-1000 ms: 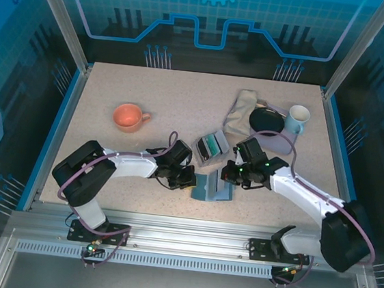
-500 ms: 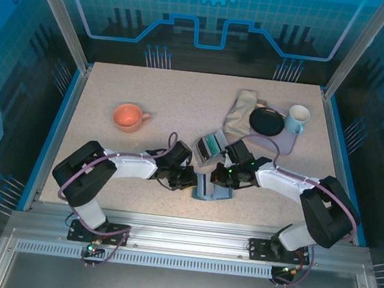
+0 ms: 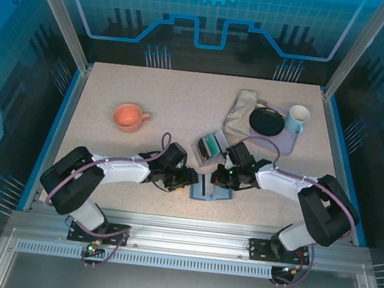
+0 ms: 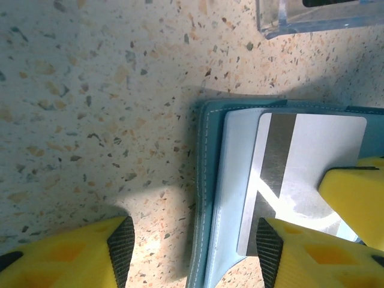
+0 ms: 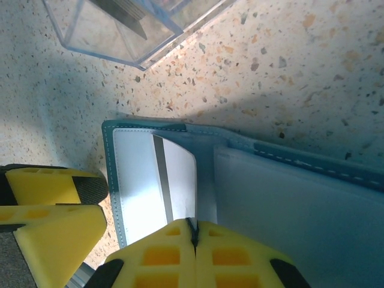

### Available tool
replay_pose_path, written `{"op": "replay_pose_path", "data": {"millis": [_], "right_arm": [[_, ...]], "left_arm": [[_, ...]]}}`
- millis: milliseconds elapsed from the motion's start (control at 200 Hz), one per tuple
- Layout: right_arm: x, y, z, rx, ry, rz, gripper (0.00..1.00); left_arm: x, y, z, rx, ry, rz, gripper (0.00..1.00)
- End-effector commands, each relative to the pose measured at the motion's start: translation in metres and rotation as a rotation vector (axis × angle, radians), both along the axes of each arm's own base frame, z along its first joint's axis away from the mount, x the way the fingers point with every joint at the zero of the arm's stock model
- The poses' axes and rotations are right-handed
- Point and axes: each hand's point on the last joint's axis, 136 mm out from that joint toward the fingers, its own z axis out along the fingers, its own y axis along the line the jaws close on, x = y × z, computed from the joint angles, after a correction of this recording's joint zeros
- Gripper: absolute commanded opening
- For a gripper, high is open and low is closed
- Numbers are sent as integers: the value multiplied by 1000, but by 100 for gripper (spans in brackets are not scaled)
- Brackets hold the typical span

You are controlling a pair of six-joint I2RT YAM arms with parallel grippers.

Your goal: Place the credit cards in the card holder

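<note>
Card (image 5: 180,180) pinched by right jaws, lying on wallet (image 5: 300,210)

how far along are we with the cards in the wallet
Done: the card holder lies open. In hand: the right tool pinches one striped card over its inside, not clearly tucked in; the left tool stands open at the holder's edge. Left: seating this card, plus the cards in the clear tray.

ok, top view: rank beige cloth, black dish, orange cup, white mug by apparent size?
1. beige cloth
2. black dish and orange cup: too alike to split
3. white mug: smallest
</note>
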Motion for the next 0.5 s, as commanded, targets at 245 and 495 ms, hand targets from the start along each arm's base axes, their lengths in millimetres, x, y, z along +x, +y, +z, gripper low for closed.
{"op": "replay_pose_path", "data": {"millis": [245,495], "right_arm": [[3,-13,21,10,-39,-32,0],[-2,-34,18,-8,-38,-68,0]], "left_arm": [[-4,-4,-24,94,88,-67,29],[-7,-4,-28,93,103,-68,25]]}}
